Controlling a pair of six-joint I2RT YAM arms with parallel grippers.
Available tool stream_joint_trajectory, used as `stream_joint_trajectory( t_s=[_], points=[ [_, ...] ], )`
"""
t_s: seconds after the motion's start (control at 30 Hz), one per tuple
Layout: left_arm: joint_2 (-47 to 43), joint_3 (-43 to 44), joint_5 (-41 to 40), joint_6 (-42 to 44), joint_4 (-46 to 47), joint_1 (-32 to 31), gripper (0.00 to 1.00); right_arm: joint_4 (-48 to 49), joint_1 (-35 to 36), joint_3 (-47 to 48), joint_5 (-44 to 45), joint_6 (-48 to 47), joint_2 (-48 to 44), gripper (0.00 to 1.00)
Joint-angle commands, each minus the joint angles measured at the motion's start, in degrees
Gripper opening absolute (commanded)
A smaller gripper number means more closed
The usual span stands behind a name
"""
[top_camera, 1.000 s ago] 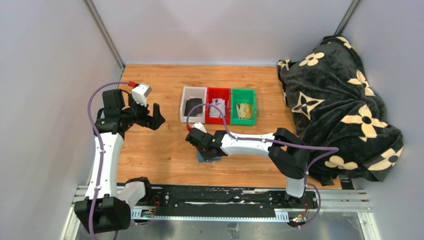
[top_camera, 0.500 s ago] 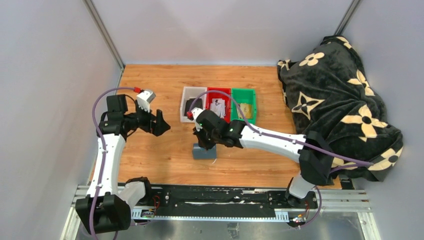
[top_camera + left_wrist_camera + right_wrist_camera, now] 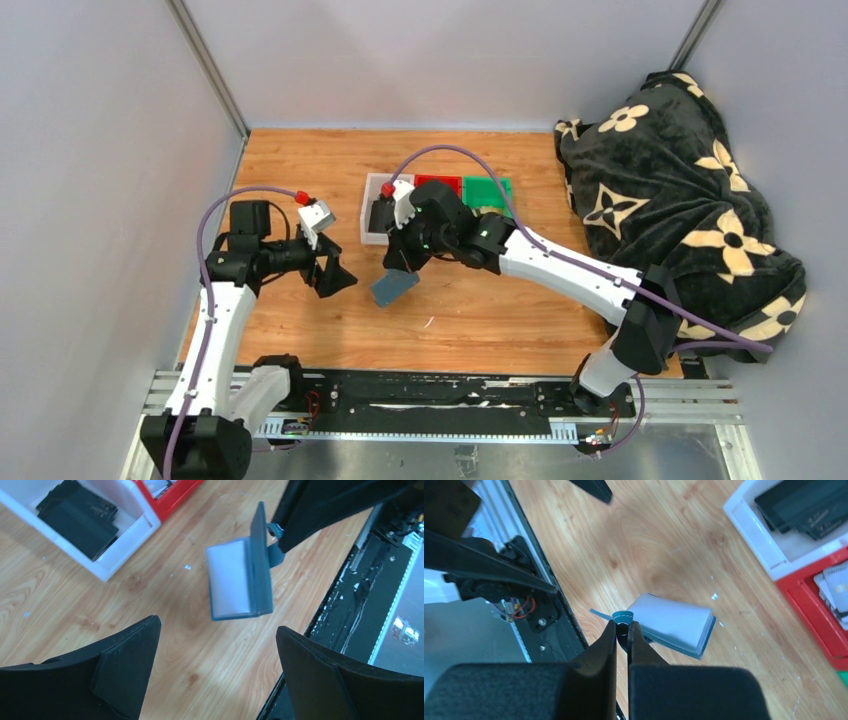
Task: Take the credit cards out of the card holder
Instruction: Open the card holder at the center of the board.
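Observation:
The slate-blue card holder (image 3: 395,288) hangs tilted in the air above the wood table, hinged open. My right gripper (image 3: 403,262) is shut on its small snap tab, as the right wrist view (image 3: 622,625) shows. A pale flat face shows inside the holder (image 3: 227,577) (image 3: 674,622); I cannot tell whether it is a card or the lining. Dark cards (image 3: 80,512) lie in the white bin. My left gripper (image 3: 335,275) is open and empty, just left of the holder, with the holder beyond its fingertips in the left wrist view (image 3: 217,625).
A white bin (image 3: 368,215), a red bin (image 3: 437,182) with pale cards (image 3: 836,587) and a green bin (image 3: 490,185) stand in a row behind the holder, partly hidden by the right arm. A black flowered blanket (image 3: 670,210) fills the right side. The metal rail (image 3: 450,395) lies at the near edge.
My right gripper has lifted the card holder off the table and carried it up and back-left. My left gripper has moved right, toward the holder, still open.

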Motion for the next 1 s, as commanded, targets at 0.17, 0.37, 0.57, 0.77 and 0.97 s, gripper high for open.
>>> stream_joint_trajectory(
  t_s=[0.17,0.37,0.57,0.77,0.97],
  points=[
    [-3.7,3.3,5.1,0.2,-3.0,-1.6,0.94,-0.4,-0.9,9.8,-1.5,1.4,-3.1,0.00],
    [-5.1,4.8,9.7,-4.6,-3.0,-4.9,0.95,0.0,-0.8,12.2,0.0,4.0,-2.3,0.00],
    [-4.4,5.0,7.7,-3.1,-3.1,-5.7,0.91,1.0,-0.6,12.8,-1.8,5.4,-2.4,0.00],
    [-2.1,6.5,6.9,-1.5,-3.2,-6.6,0.84,2.7,0.7,12.4,-2.5,6.3,-3.0,0.00],
    [-1.5,7.7,5.3,1.4,-3.1,-6.6,0.84,2.9,2.1,12.5,-3.5,6.5,-3.5,0.00]
  ],
)
